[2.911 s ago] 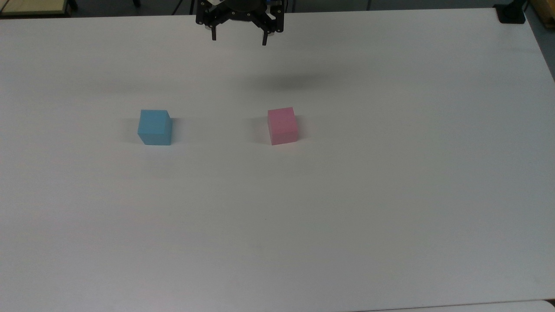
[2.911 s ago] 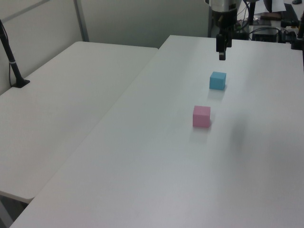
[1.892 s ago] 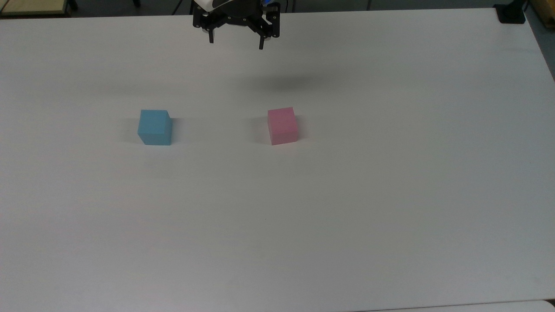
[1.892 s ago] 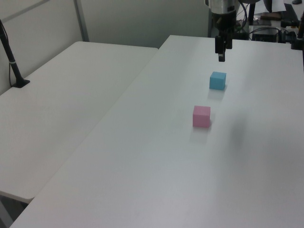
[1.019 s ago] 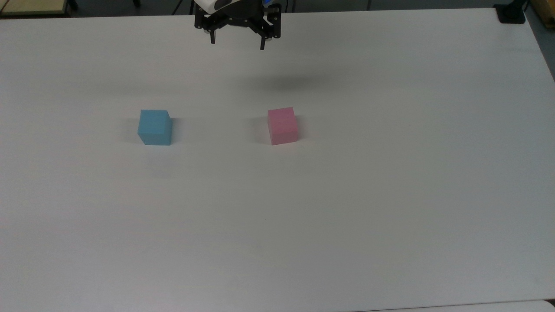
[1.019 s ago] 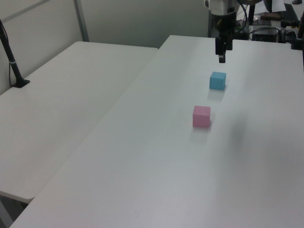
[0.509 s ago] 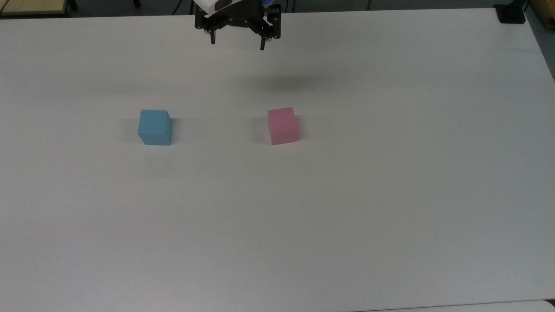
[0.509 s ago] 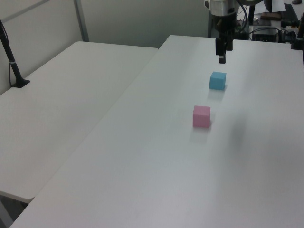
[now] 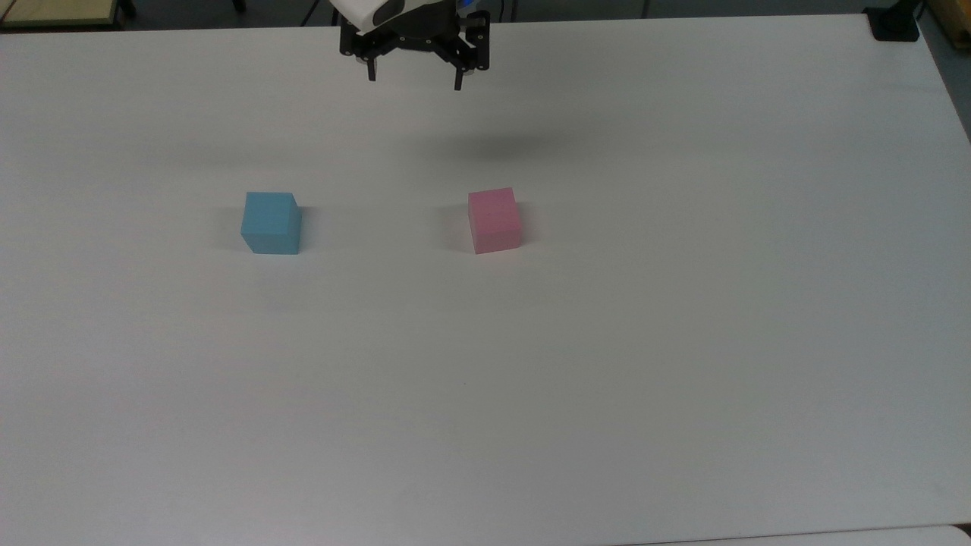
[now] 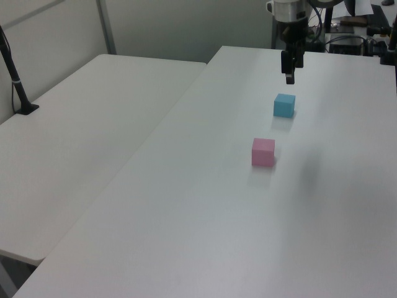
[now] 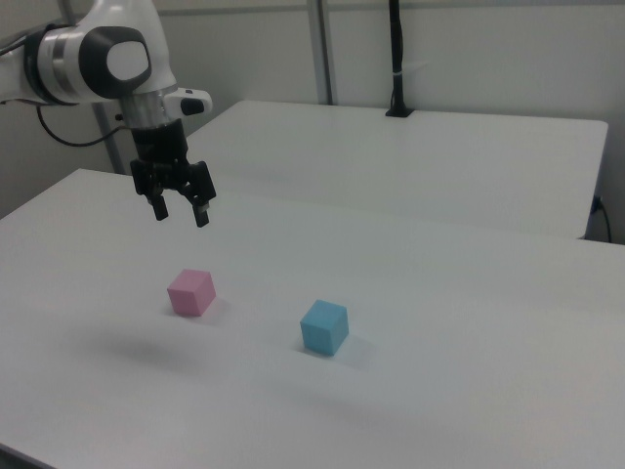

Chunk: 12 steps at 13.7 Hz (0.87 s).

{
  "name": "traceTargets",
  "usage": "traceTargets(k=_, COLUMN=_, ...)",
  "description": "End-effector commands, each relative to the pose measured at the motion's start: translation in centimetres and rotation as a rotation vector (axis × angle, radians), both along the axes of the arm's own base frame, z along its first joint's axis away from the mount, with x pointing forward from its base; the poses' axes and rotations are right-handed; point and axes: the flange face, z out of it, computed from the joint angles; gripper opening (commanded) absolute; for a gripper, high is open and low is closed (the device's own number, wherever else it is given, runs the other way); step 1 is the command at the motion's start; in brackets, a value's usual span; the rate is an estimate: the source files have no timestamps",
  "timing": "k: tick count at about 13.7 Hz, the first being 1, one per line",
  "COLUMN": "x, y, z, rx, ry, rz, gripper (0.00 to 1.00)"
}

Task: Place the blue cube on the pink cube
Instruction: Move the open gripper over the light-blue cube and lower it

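Our end effector (image 9: pixel 413 78) hangs above the bench (image 9: pixel 683 341), fingers spread, holding nothing. The blue cube (image 9: pixel 271 222) sits below it and off toward the top view's left, w/ the pink cube (image 9: pixel 494 220) well apart toward the top view's right. Count: 1 blue, 1 pink. We'd judge the next move is a descent leftward onto blue.

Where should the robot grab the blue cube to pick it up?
Probably from straight above, pinching two opposite side faces of the blue cube. It sits flat on the table, well apart from the pink cube, so its sides are free. The open end effector hangs above the table.
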Motion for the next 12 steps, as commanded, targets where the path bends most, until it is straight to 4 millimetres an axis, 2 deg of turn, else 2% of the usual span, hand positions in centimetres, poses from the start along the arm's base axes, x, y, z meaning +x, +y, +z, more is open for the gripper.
traceTargets(k=1, x=1.0, y=-4.2, z=-0.5, rx=0.029, ry=-0.015, rz=0.045, gripper=1.0)
traceTargets(k=3, x=1.2, y=-7.5, z=-0.3, rx=0.032, ry=-0.036, rz=0.052, gripper=1.0)
traceTargets(k=4, x=1.4, y=-10.2, z=-0.3, rx=0.038, ry=-0.057, rz=0.042, gripper=1.0)
traceTargets(k=6, x=1.9, y=-14.7, z=-1.3, rx=0.047, ry=-0.073, rz=0.041, gripper=1.0)
traceTargets(k=8, x=2.2, y=-18.2, z=-1.7, rx=0.075, ry=-0.128, rz=0.016, gripper=1.0)
traceTargets(k=10, x=2.9, y=-19.8, z=-2.4, rx=0.072, ry=-0.146, rz=-0.009, gripper=1.0)
traceTargets(k=12, x=3.5, y=-19.8, z=-3.0, rx=0.063, ry=-0.16, rz=-0.006, gripper=1.0)
